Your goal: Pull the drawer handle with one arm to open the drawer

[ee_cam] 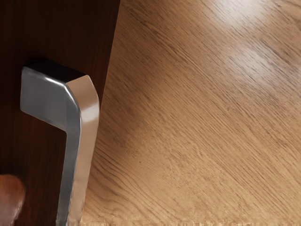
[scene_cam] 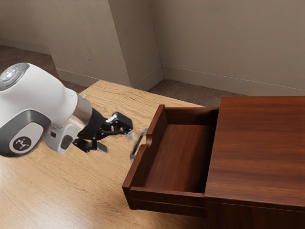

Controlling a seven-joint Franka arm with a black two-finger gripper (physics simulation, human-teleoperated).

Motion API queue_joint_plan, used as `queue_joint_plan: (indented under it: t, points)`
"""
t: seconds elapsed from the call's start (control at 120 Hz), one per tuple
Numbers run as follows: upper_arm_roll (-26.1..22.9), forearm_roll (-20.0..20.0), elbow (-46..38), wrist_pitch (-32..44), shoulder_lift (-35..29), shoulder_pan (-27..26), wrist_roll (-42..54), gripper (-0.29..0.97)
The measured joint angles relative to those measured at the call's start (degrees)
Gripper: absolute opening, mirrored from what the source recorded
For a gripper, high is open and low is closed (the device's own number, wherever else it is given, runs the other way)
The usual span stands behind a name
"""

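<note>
Nearest, on the bare wooden table (scene_cam: 71, 191), the arm reaches in from the exterior view's left. Its gripper (scene_cam: 117, 136) sits just short of the handle (scene_cam: 138, 143), with the fingers spread and nothing between them. Whether a fingertip grazes the metal is hard to tell from this angle, but they look apart.

The drawer (scene_cam: 139, 174) already stands well out of the cabinet (scene_cam: 257, 148), its inside open to view, so the task looks about done.

The main risk is a bump. With nothing gripped, any forward drift of the hand would push on the handle or the drawer front and slide the drawer back in.

If a further pull were tried, the wrist view puts the hand near one end of the bar, not its middle. Closing there could catch only the corner and slip off.

A hard tug on a drawer this far out might also drag it off its runners or shift the cabinet toward the arm.
</note>
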Motion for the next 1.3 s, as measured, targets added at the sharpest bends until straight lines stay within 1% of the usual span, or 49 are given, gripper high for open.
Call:
queue_joint_plan:
  t: [0.05,0.225,0.4,0.442,0.508,0.617,0.65,0.708,0.792,0.85,1.008,1.3]
  points:
    - [-0.44,0.03,0.4,-1.07,-0.69,0.21,0.03,0.67]
    - [-3.91,-0.25,7.39,-7.76,-0.45,0.62,-2.92,0.67]
    - [-4.7,-0.57,16.41,-17.68,3.83,0.1,-10.32,0.68]
    - [-4.78,-0.65,18.37,-20.11,5.41,0.02,-12.52,0.68]
    - [-4.85,-1.2,23.88,-24.45,11.13,0.05,-16.66,0.68]
    - [-4.91,-3.44,29.81,-30.19,17.19,0.82,-23.95,0.68]
    - [-5.59,-4.35,31.8,-31.72,19.19,2.11,-26.1,0.68]
    - [-10.36,-6.23,33.56,-33.92,21.4,9.0,-29.81,0.68]
    - [-17.39,-9.4,34.28,-36.32,22.55,19.55,-34.57,0.68]
    - [-19.93,-11.25,34.47,-37.72,23.11,23.4,-37.56,0.68]
    - [-21.17,-13.47,36.46,-40.33,24.42,24.41,-44.84,0.68]
    - [-20.91,-14.05,37.7,-43.24,24.29,24.99,-54.17,0.68]
